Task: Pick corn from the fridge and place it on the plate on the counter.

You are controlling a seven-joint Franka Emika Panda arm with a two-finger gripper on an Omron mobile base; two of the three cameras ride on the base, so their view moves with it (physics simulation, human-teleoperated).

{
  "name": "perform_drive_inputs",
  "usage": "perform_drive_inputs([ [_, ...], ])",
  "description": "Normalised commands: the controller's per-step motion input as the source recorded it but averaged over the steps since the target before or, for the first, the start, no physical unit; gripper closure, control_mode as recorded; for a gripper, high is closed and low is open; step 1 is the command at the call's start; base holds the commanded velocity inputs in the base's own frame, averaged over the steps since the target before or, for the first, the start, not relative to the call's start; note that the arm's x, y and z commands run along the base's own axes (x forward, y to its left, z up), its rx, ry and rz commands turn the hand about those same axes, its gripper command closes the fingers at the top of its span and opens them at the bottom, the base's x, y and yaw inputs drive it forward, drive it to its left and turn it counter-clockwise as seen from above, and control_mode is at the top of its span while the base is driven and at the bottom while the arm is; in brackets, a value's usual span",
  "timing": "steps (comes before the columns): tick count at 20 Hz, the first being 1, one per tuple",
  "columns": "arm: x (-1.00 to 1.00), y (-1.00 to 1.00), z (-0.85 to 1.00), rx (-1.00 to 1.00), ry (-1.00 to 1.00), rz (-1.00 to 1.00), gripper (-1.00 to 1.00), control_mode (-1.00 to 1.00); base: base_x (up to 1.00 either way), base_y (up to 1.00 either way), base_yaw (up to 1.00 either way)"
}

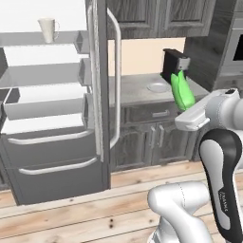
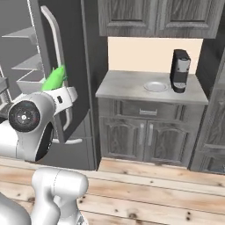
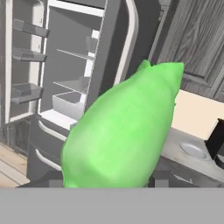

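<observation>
step: carry leg, I'd say. The corn [image 1: 182, 90] is out of the fridge [image 1: 52, 118] and up in the air, not on the plate [image 1: 158, 87] yet

gripper: closed on the fat end of the corn [image 3: 122, 131], fingertips poking out either side of it in the hand view [image 3: 107, 180]; the tips themselves are mostly hidden behind the cob, so I go by how it hangs there

corn: held tilted, pointy end up and forward; from the right base view it sits in front of the open fridge door [image 2: 56, 78], well short of the counter [image 2: 132, 85]

plate: on the counter [image 1: 137, 88], just left of the black coffee machine [image 2: 179, 70] and empty; in the hand view it peeks out to the right of the corn [image 3: 192, 150]

fridge: door wide open, white mug [image 1: 48, 29] on the top shelf

next: swing the arm right and forward over the counter, get the corn above the plate, then lower before letting go

watch out: the coffee machine is right beside the plate, so come in from the open left side; a smooth oval cob could roll off the rim if dropped from high
</observation>
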Motion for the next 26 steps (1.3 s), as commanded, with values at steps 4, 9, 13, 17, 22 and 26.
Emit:
perform_drive_inputs([
  [4,0.0,0.0,0.0,0.0,0.0,0.0,1.0,1.0,0.01,-0.49,0.0],
  [9,0.0,0.0,0.0,0.0,0.0,0.0,1.0,1.0,0.12,-0.48,0.0],
  [13,0.0,0.0,0.0,0.0,0.0,0.0,1.0,1.0,0.24,-0.48,0.0],
  [17,0.0,0.0,0.0,0.0,0.0,0.0,1.0,1.0,0.3,-0.46,0.0],
  [22,0.0,0.0,0.0,0.0,0.0,0.0,1.0,1.0,0.41,-0.45,0.0],
  [26,0.0,0.0,0.0,0.0,0.0,0.0,1.0,1.0,0.45,-0.41,0.0],
])
